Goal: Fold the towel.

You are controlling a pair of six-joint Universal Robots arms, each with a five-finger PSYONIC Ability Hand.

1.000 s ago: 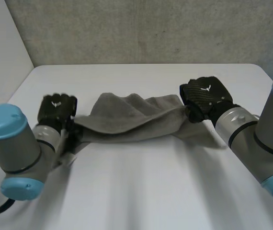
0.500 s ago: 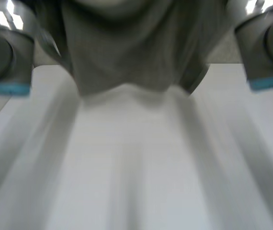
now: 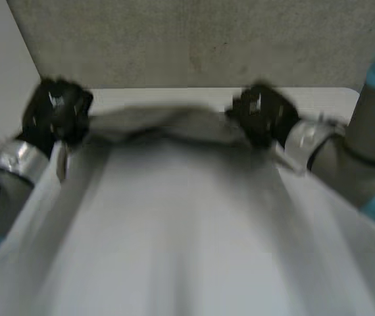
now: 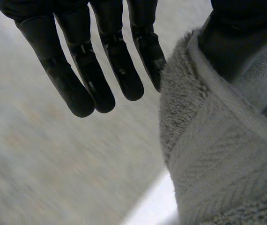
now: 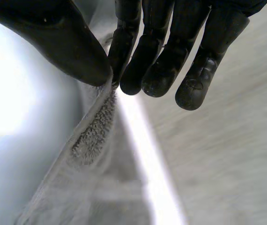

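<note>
Terrycloth towel (grey, hemmed) pinched by left robot hand and right robot hand

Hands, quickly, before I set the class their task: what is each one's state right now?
Left hand: shut on the towel, pinching its edge against the thumb.
Right hand: shut on the towel, edge pinched under the thumb.

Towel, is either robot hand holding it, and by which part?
Both. The left robot hand pinches the hem of the towel against its thumb at one end; the right robot hand pinches the hem at the other end.
</note>
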